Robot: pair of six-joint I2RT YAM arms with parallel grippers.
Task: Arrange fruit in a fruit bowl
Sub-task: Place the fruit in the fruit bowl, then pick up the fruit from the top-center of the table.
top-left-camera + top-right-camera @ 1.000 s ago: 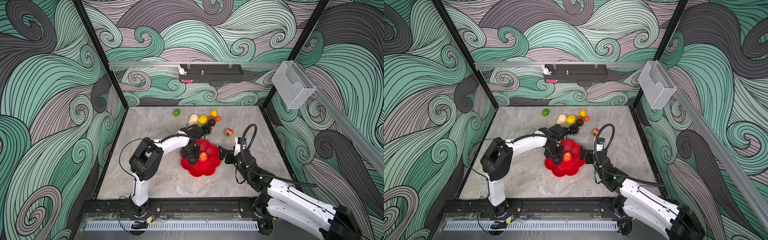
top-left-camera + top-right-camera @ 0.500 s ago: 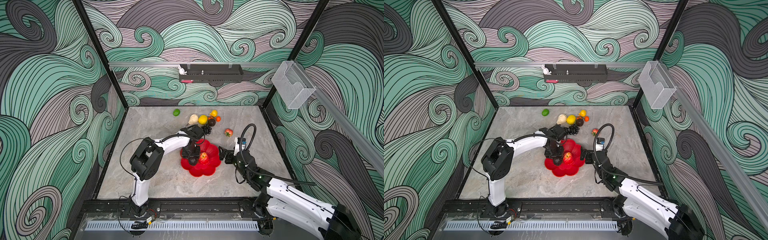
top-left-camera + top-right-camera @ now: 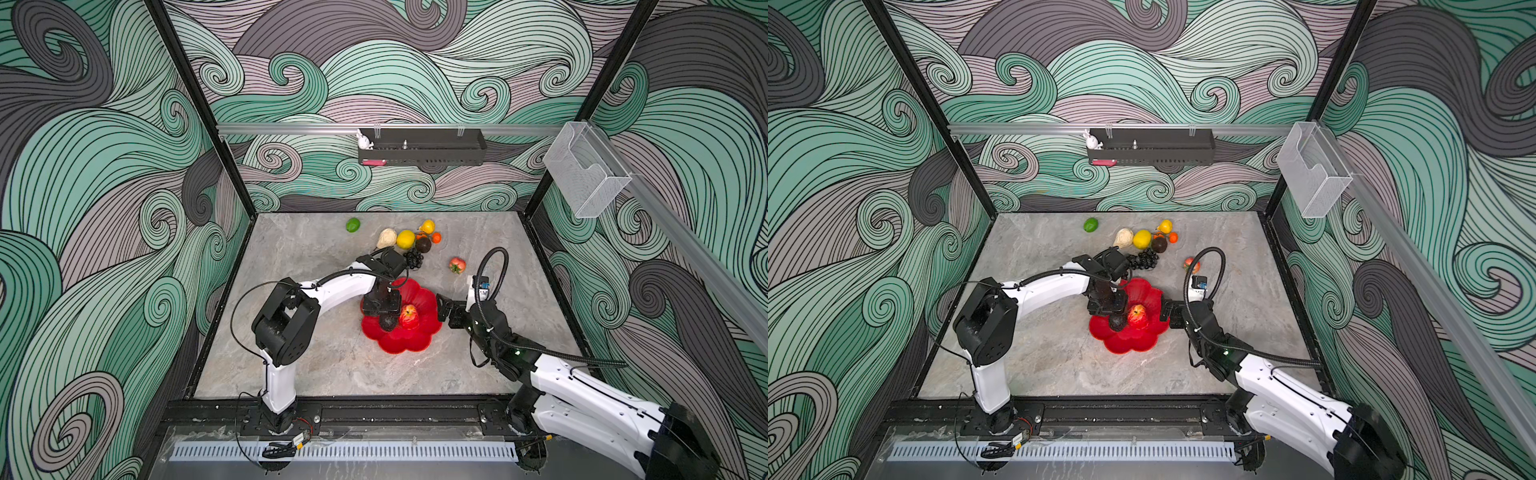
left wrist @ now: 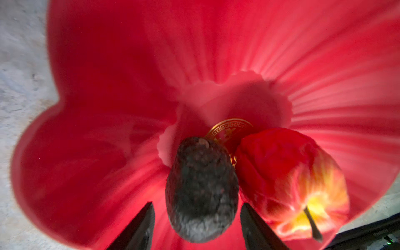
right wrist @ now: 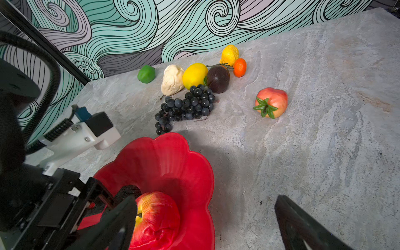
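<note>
The red scalloped fruit bowl (image 3: pixel 405 347) (image 3: pixel 1129 345) sits mid-table. In it lie a dark avocado (image 3: pixel 388 322) (image 4: pixel 201 190) and a red-yellow apple (image 3: pixel 409 314) (image 5: pixel 155 218), side by side. My left gripper (image 3: pixel 385 313) (image 4: pixel 197 205) points down into the bowl, open, its fingers either side of the avocado with a gap on each side. My right gripper (image 3: pixel 442 309) (image 5: pixel 206 200) stands open and holds nothing, level with the bowl's right rim. Behind the bowl lie grapes (image 5: pixel 186 106), pear (image 5: pixel 172 80), lemons (image 5: pixel 194 75), mangosteen (image 5: pixel 218 79), tangerine (image 5: pixel 239 67), lime (image 5: pixel 146 74) and tomato (image 5: pixel 271 101).
A black shelf (image 3: pixel 422 151) hangs on the back wall and a silver-white mesh bin (image 3: pixel 584 174) on the right wall. Black frame posts stand at the back corners. The left arm's wrist (image 5: pixel 82 132) reaches over the bowl's far-left side.
The left gripper's fingers have spread apart from the avocado, which now rests in the bowl. The right arm has stayed where it was.
</note>
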